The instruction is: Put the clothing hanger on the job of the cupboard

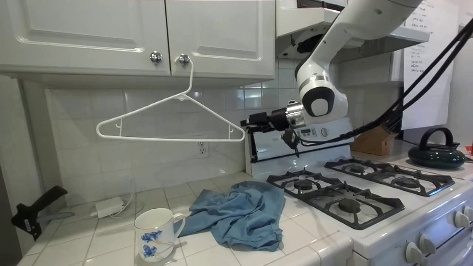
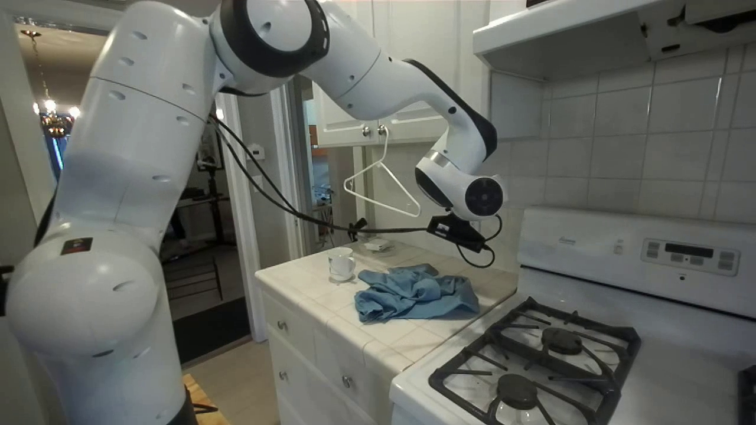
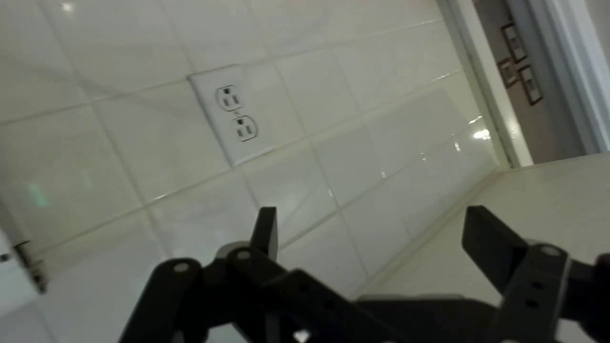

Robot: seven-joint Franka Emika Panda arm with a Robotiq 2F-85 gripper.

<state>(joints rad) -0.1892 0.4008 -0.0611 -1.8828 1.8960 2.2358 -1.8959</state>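
The hanger (image 1: 181, 97) is hung by its hook on the right-hand knob (image 1: 184, 59) of the cupboard (image 1: 125, 33), as is shown in both exterior views. Part of the hook is hidden by the knob; white set against a white door, its curve is made out with difficulty. The cupboard is cut off at the top, and in an exterior view part of it is covered by the arm (image 2: 153, 118).

The hand (image 3: 371, 231) is spread wide: in the wrist view its two fingers (image 3: 491, 243) are set well apart, with tiles (image 3: 329, 257) seen between them. Its lower part is blurred and cut off there. The pale surface (image 3: 548, 205) at the lower right is the underside of the cupboard. In an exterior view the hand is seen near the hanger's end, but the depth between the two cannot be judged.

The outlet (image 3: 232, 116), plain in the wrist view, is partly crossed by the hanger's lower bar in an exterior view. On the worktop (image 1: 111, 236) a crumpled cloth (image 1: 240, 214) is partly hidden behind the mug (image 1: 155, 236) and its handle. The wooden block (image 1: 373, 144) is partly covered by cables (image 1: 364, 128), and the stove (image 1: 417, 207) is cut off at the side. The writing on the paper (image 1: 425, 74) is too small to be read.
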